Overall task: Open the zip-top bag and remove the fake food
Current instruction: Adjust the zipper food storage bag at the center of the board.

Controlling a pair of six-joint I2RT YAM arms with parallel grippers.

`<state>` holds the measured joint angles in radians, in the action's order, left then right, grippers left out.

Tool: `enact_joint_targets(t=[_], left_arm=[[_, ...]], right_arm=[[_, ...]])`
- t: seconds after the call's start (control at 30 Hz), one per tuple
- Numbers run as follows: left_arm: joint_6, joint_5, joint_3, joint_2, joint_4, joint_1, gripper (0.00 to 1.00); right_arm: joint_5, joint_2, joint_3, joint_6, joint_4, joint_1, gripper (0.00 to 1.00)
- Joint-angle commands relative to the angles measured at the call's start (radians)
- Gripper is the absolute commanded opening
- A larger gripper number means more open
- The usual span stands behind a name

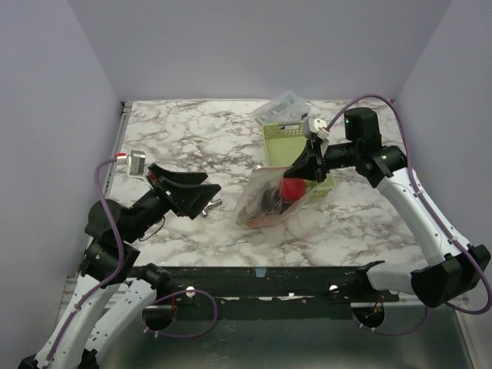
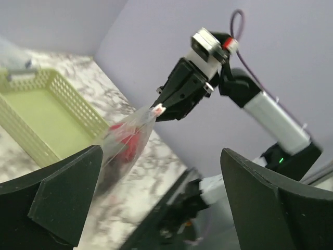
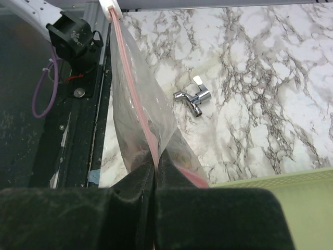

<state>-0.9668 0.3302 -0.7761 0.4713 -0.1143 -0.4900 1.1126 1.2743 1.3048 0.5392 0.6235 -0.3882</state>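
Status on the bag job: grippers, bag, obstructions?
Left gripper open, holding nothing. Right gripper shut on pink zip strip of clear crinkly plastic zip-top bag. Plastic toy food inside. Small chrome fitting on table nearby.

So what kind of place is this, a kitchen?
Probably a robot test booth, not a kitchen: plain walls box in a marble-patterned table, a left arm and right arm are mounted at its near edge, and the zip-top bag holds toy food.
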Motion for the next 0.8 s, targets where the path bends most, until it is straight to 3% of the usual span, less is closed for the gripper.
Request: enact_joint_targets(t=[0.0, 0.1, 0.23, 0.47, 0.77], left_arm=[[0.583, 0.229, -0.023, 0.021, -0.022, 0.004, 0.99], [0.662, 0.323, 0.046, 0.027, 0.107, 0.004, 0.99], [0.711, 0.351, 0.083, 0.062, 0.239, -0.018, 0.99], [0.836, 0.280, 0.098, 0.162, 0.308, -0.126, 0.98], [0.888, 0.182, 0.093, 0.305, 0.452, -0.215, 0.96]], right_arm=[[0.084, -0.038, 0.008, -0.013, 0.017, 0.034, 0.01], [0.092, -0.045, 0.004, -0.022, 0.018, 0.049, 0.01], [0.112, -0.063, -0.028, -0.033, 0.012, 0.064, 0.01], [0.156, -0.079, -0.074, -0.065, -0.028, 0.091, 0.01], [0.185, -0.092, -0.122, -0.099, -0.076, 0.106, 0.01]])
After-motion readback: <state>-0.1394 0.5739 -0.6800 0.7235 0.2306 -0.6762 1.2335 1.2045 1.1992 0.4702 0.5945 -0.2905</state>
